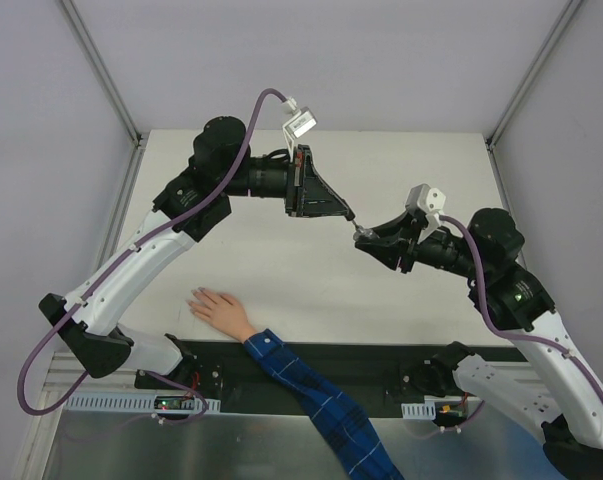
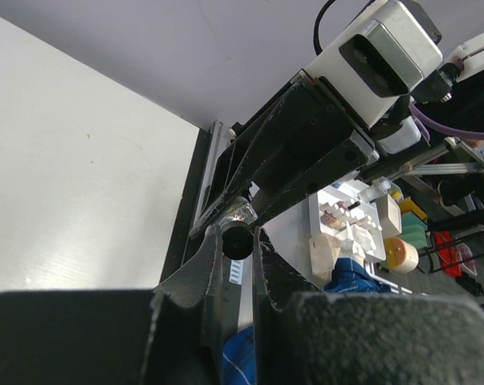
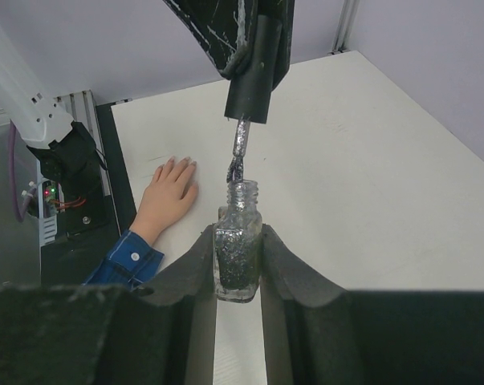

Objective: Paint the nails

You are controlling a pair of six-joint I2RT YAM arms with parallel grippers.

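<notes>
The pale hand (image 1: 217, 306) lies flat on the table near the front, its arm in a blue plaid sleeve (image 1: 316, 392). Its nails (image 3: 177, 163) can be made out in the right wrist view. My right gripper (image 3: 238, 241) is shut on a small glass bottle (image 3: 237, 257) of dark glittery polish, held upright above the table. My left gripper (image 2: 236, 234) is shut on the black brush cap (image 3: 254, 76). The brush tip (image 3: 237, 167) hangs just above the bottle's open neck. In the top view both grippers (image 1: 346, 213) (image 1: 362, 236) meet over mid-table, well behind and to the right of the hand.
White table (image 1: 401, 160) with grey walls round it. A black strip (image 1: 381, 360) runs along the near edge by the arm bases. The left arm's base (image 3: 61, 160) stands beside the hand in the right wrist view.
</notes>
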